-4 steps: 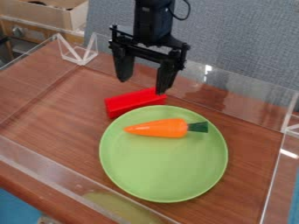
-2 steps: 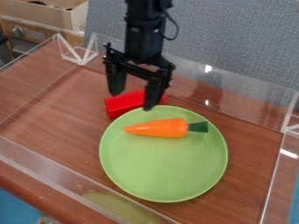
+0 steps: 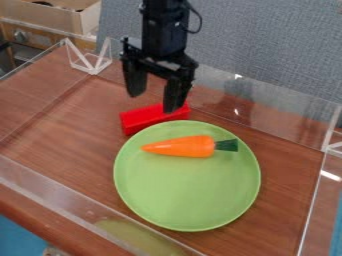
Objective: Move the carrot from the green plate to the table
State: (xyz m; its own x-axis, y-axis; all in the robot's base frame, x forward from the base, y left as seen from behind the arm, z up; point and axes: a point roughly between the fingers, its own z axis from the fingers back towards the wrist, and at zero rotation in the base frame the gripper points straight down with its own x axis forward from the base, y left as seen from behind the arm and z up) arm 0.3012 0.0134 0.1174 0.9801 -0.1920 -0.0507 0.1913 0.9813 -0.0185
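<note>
Carrot [image 3: 187,148] lies on its side on the green plate [image 3: 187,195], in the plate's far half; orange tapered tip points left, dark green stub top points right; nothing touches it. Green plate sits flat on the table [image 3: 54,110], near the front acrylic wall [image 3: 40,190]. Red block [image 3: 151,118] rests on the table just beyond the plate's far-left rim; whether it touches the rim, cannot tell. Hand [image 3: 154,92] hangs from the black arm above the red block, pointing down; its two dark fingers [image 3: 175,97] stand apart, nothing between them; the right finger's tip overlaps the block in this view; contact not clear. Hand is behind and to the left of the carrot, apart from it. Cardboard boxes [image 3: 54,18] stand beyond the far wall.
</note>
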